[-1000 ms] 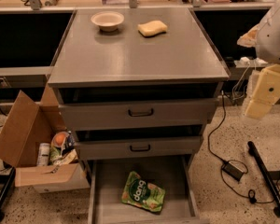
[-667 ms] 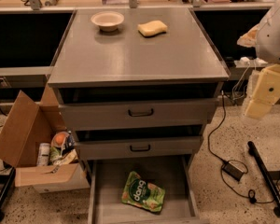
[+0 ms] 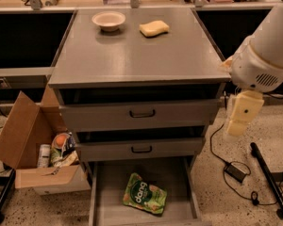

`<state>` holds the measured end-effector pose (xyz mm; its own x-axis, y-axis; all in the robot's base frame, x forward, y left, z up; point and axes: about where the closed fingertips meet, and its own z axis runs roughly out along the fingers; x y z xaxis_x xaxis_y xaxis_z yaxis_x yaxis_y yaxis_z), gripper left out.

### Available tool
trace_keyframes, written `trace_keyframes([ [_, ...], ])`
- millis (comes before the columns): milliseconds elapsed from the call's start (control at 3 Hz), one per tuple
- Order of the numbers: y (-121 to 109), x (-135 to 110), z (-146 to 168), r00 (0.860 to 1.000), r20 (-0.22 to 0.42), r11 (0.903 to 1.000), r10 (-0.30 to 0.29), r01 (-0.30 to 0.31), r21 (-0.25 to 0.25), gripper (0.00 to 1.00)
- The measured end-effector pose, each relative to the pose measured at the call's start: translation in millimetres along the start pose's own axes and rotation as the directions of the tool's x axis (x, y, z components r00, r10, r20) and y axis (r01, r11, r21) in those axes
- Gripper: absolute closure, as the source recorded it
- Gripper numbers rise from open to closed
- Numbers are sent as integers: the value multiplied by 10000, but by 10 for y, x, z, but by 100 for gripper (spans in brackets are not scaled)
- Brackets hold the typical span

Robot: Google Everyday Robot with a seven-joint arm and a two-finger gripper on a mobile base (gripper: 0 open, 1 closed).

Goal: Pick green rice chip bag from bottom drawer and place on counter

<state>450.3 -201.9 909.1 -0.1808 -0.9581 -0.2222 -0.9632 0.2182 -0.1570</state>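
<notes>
- The bag [image 3: 144,194] lay flat, label up and a little askew, on the floor of the bottom drawer [image 3: 178,180]. The drawer stood pulled out, and the bag sat slightly left of its middle, apart from both low side walls.
- I judged the bag light, soft and crinkly, with a slick film that could slide out of a loose pinch. The chips inside would crush under a hard one.
- The best hold looked to be a gentle pinch from above, either across the bag's narrower width or on a flat sealed edge.
- A cardboard box [image 3: 19,135] of mixed packets stood on the floor just left of the cabinet, clear of my path.
- My gripper [image 3: 236,126] hung outside the cabinet's right side, about level with the two closed drawers [image 3: 141,131]. It was well apart from the bag and held nothing, and it was fully open.
- The counter [image 3: 132,60] lay bare across its front and middle, which I judged ample for setting the bag down.
- A bowl [image 3: 108,20] and a sponge [image 3: 154,28] sat near the counter's far edge.
</notes>
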Motion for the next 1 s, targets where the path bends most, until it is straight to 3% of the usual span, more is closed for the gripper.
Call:
trace_keyframes([
  [667,284,-83,711,9975,706,9906,69,28,-1366,0],
  [1000,284,-83,711,9975,706,9906,69,28,-1366,0],
])
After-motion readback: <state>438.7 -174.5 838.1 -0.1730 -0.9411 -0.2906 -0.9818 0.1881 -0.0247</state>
